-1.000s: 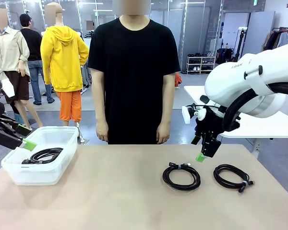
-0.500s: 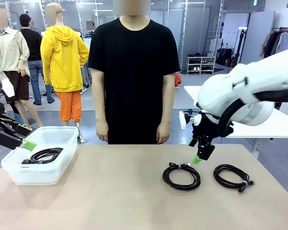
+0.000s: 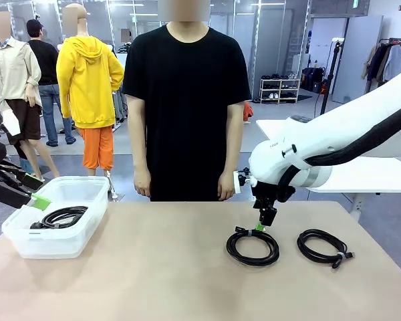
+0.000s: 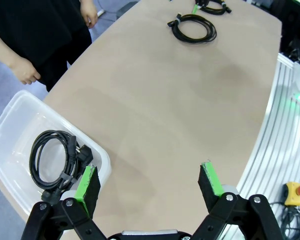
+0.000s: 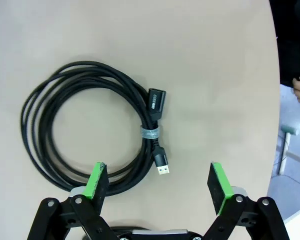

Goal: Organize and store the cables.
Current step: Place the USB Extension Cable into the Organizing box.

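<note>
- front view: we are hovering the right gripper (image 3: 260, 227) just above the middle coil (image 3: 252, 247); a second coil (image 3: 324, 248) is lying to its right, and a stored coil (image 3: 60, 217) is sitting in the bin (image 3: 50, 244).
- left wrist view: the left gripper (image 4: 149, 177) is standing wide and empty beside the bin.
- right wrist view: the right gripper's fingers (image 5: 96, 180) are standing wide and empty over the middle coil's edge. we are judging this the pickup step; the next move is calling for lowering and closing on the strands.
</note>
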Controlling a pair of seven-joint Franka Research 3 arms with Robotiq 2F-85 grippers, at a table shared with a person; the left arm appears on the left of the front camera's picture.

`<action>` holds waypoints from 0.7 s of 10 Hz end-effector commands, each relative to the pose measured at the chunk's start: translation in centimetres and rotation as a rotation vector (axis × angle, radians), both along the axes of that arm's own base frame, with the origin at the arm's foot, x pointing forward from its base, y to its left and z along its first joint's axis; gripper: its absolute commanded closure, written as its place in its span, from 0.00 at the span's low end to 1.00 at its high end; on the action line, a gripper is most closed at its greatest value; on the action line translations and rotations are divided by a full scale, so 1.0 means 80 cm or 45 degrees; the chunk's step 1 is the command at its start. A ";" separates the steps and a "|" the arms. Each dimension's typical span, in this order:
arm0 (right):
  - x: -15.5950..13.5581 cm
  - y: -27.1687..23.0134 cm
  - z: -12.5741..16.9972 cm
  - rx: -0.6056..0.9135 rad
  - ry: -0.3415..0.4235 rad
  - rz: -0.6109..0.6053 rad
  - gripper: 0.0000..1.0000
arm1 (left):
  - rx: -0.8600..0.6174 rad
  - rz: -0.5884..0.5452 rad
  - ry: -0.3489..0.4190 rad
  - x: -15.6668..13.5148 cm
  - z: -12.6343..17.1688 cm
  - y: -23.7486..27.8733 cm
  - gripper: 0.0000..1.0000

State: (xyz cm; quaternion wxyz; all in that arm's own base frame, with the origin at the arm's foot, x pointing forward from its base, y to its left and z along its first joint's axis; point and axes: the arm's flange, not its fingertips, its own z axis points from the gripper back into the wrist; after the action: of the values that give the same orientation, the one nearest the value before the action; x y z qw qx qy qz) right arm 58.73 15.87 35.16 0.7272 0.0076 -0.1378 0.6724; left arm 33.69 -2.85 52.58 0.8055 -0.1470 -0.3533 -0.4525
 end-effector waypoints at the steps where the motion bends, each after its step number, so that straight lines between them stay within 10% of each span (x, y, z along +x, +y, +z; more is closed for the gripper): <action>1: 0.023 0.017 -0.005 -0.080 0.061 -0.026 0.00 | 0.014 0.010 0.021 -0.002 0.001 0.000 0.00; 7: 0.029 0.045 -0.045 -0.183 0.138 -0.017 0.00 | 0.014 0.010 0.021 -0.002 0.001 0.000 0.00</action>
State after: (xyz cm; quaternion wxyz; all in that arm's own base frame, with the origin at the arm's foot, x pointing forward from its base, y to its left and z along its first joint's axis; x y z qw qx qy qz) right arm 60.57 19.03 31.60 0.7282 -0.0059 -0.0620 0.6826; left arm 33.69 -2.85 52.58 0.8055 -0.1470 -0.3533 -0.4525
